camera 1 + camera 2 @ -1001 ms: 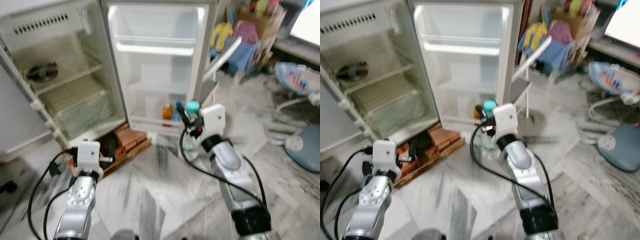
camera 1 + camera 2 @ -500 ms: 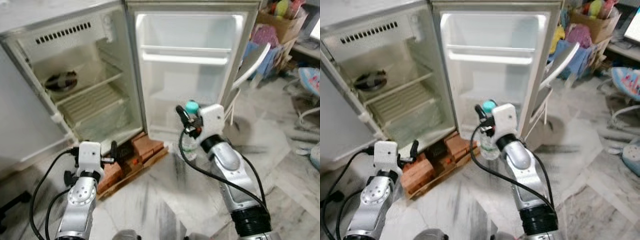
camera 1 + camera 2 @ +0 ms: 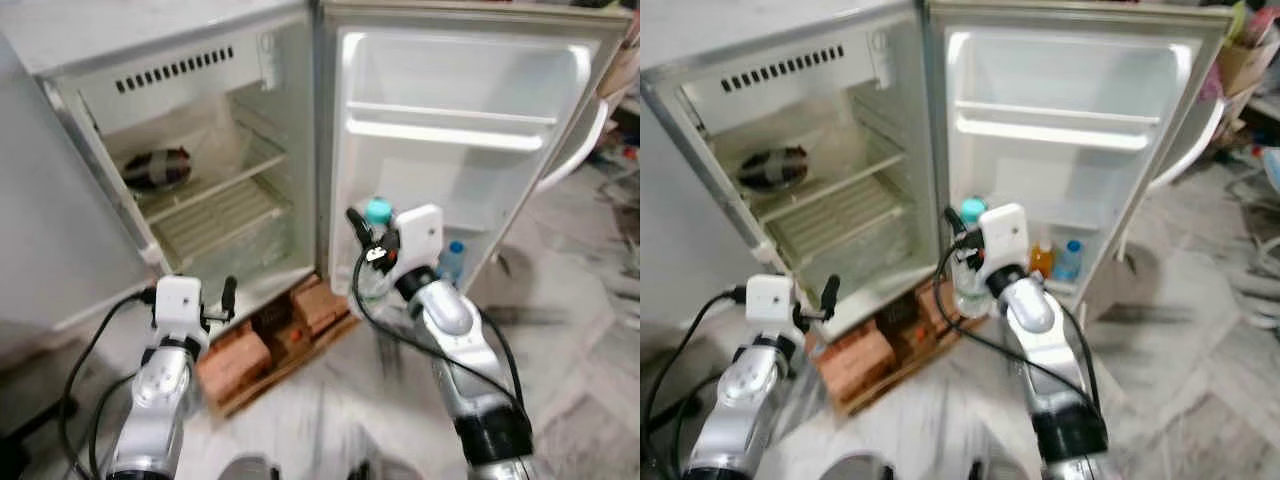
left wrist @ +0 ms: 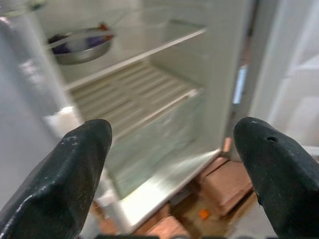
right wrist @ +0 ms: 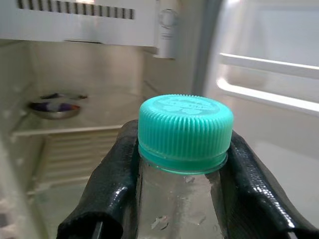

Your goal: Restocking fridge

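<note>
Right wrist view: clear bottle [image 5: 177, 199], ribbed teal cap [image 5: 185, 130].

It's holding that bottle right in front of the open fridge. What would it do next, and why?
Probably carry the bottle forward toward the open fridge. The right gripper is clamped on its neck under the teal cap, in front of the door's lower rack, where two small bottles stand. The left gripper hangs open, idle.
</note>
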`<state>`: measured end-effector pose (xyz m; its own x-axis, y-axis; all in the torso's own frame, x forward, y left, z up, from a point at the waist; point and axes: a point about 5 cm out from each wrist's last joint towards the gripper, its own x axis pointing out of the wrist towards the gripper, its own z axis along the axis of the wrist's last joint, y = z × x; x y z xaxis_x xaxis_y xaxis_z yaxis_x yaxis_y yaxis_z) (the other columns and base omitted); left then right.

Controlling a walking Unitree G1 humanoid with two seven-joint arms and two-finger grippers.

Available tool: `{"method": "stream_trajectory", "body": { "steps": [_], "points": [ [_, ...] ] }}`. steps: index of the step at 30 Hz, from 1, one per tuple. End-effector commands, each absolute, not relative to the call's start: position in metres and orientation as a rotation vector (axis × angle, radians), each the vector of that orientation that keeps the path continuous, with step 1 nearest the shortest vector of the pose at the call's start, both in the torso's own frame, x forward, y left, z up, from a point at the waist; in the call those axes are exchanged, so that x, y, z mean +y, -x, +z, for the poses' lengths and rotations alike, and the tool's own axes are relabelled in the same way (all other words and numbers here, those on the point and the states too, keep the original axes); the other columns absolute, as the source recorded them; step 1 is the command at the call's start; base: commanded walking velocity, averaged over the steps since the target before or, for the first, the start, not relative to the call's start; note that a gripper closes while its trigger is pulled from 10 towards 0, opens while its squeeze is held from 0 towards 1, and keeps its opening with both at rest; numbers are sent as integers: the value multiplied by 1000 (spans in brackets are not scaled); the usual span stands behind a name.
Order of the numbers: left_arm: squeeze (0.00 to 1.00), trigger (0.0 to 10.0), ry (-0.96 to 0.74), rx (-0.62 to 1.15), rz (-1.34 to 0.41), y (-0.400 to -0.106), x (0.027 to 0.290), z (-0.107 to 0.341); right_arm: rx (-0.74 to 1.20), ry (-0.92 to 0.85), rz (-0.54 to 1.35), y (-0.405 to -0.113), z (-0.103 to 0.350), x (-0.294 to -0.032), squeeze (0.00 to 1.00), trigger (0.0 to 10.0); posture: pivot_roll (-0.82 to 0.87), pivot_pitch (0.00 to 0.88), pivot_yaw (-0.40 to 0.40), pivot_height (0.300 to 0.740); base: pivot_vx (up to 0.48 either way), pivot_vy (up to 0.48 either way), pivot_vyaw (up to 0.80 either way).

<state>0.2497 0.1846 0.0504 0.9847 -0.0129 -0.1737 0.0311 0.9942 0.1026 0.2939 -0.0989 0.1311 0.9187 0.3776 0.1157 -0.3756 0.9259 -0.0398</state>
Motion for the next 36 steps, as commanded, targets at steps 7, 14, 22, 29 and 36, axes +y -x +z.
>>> {"method": "stream_trajectory", "body": {
  "steps": [7, 14, 22, 29, 36],
  "points": [
    [0, 10000, -102, 176, -52, -248, 184, 52, -140, 6, 396, -292, 134, -93, 0, 10000, 98, 24, 4, 740, 0, 365, 0],
    [0, 10000, -106, 167, -79, -246, 181, 53, -140, 10, 394, -292, 135, -94, 0, 10000, 95, 29, 3, 740, 42, 421, 0],
    [0, 10000, -89, 158, -113, -245, 173, 54, -116, 9, 369, -294, 133, -99, 0, 10000, 89, 38, -2, 740, 0, 0, -66],
    [0, 10000, -82, 155, -124, -246, 172, 55, -110, 14, 373, -294, 132, -98, 0, 10000, 89, 43, -1, 740, 0, 0, -777],
    [0, 10000, -71, 137, -158, -249, 171, 61, -112, 21, 372, -296, 135, -96, 0, 10000, 89, 68, 11, 740, 0, 0, -800]
  ]
}}
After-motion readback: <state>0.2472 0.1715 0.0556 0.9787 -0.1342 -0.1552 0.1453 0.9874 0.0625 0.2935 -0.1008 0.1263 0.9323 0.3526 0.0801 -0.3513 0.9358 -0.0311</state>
